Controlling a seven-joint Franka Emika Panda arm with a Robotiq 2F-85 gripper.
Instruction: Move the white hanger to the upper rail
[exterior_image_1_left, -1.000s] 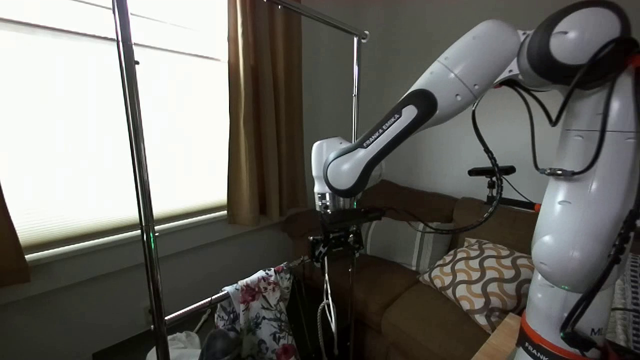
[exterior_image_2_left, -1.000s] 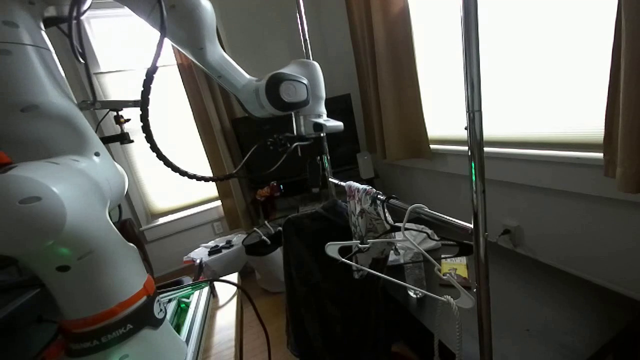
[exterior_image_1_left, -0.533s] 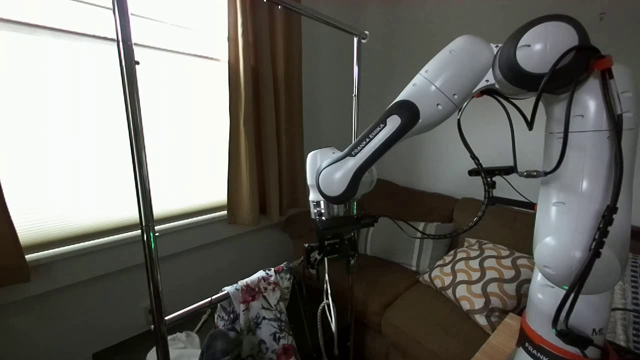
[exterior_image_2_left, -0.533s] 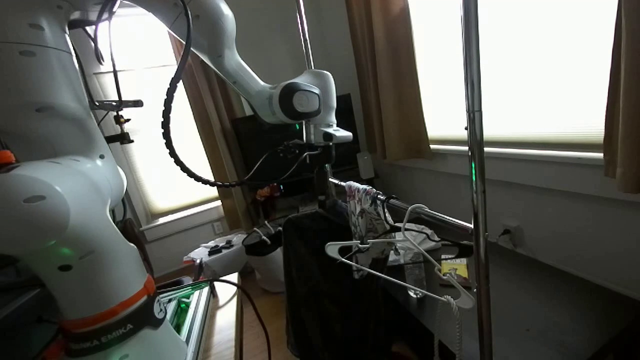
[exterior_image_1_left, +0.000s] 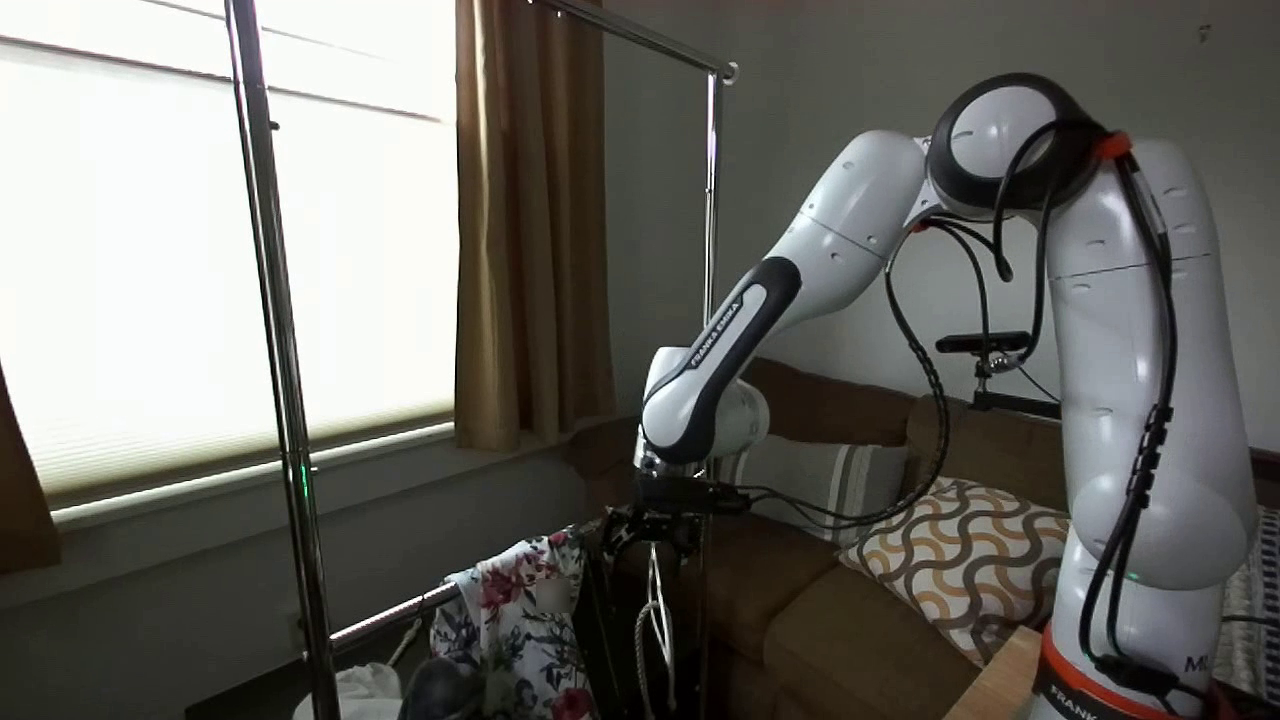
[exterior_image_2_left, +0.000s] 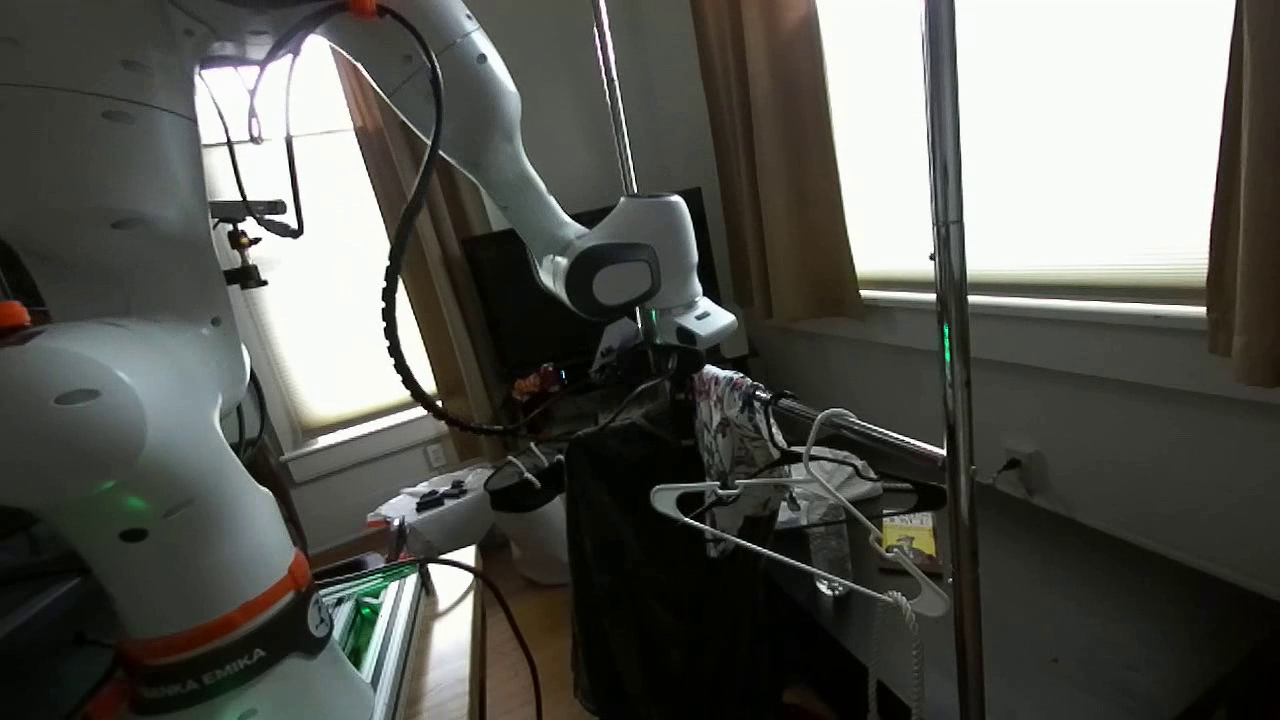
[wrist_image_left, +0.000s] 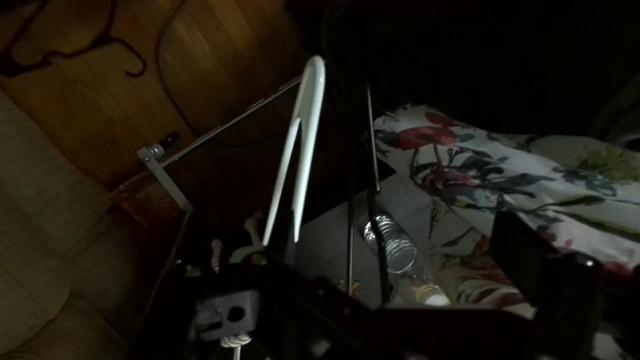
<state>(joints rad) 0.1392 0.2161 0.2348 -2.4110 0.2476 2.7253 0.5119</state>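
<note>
My gripper (exterior_image_1_left: 650, 550) is directed downward and released: in the wrist view its jaws stand well apart. The white hanger (wrist_image_left: 309, 130) runs just beside the left-hand jaw of that view and is partly screened by it; I cannot tell whether the two touch. The floral garment (wrist_image_left: 500, 180) lies toward the opposite jaw. A clear plastic bottle (wrist_image_left: 397, 247) shows in the space between.

The white hanger is suspended from the lower rail (exterior_image_2_left: 890, 438), with its hook over that bar, near a chrome post (exterior_image_2_left: 948, 300). A white rope (exterior_image_2_left: 913, 635) hangs from the hanger's lower bar, close to one corner. A black hanger (exterior_image_2_left: 922, 498) is located behind the white hanger in the same view, and the floral garment is draped farther along the rail.

The upper rail (exterior_image_1_left: 640, 37) crosses the top of an exterior view, well above both my gripper and the white hanger. In that view my arm (exterior_image_1_left: 840, 230) bends down at the wrist, and the gripper covers the top of the hanger. A brown sofa (exterior_image_1_left: 830, 625) with a patterned throw pillow (exterior_image_1_left: 965, 560) stands behind.
</note>
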